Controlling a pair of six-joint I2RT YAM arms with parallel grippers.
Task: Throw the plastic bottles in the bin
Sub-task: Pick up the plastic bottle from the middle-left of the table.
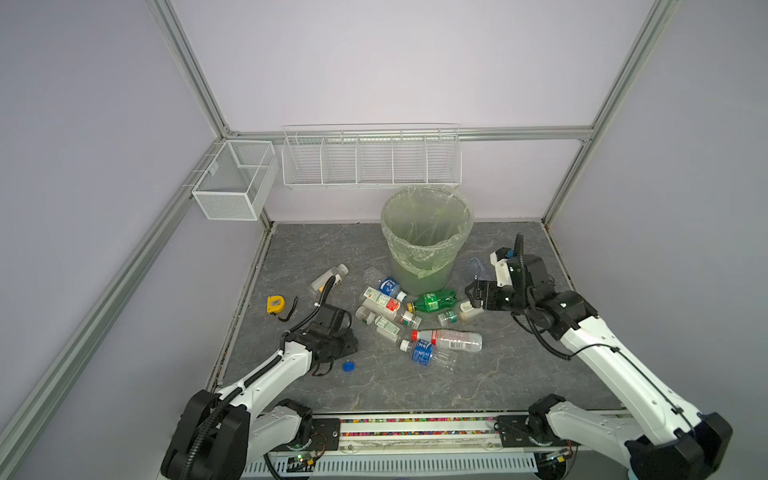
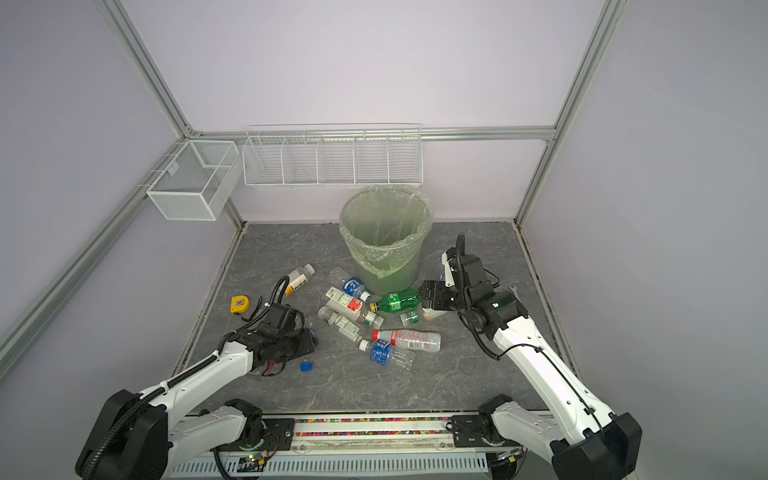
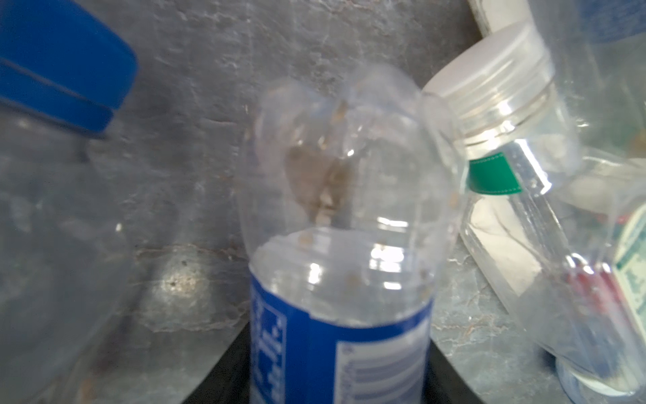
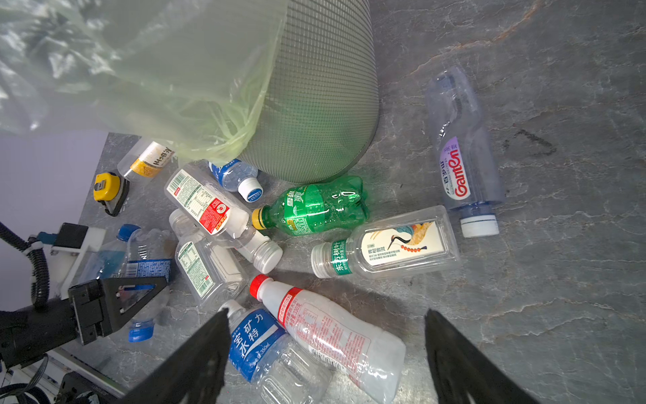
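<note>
Left hand (image 1: 348, 341) is clamping a blue-labelled bottle (image 3: 335, 314), front-left of the bin (image 1: 419, 274).
Lifting it straight up, then over the bin's rim, looks wisest; right hand (image 4: 327, 316) is hanging wide open beside the bin.

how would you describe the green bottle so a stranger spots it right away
Find the tall pale-green bin at the back of the grey table. Lying on its side at the bin's foot is the green bottle. Unlike the clear bottles around it, it is green all over with a yellow cap.
</note>
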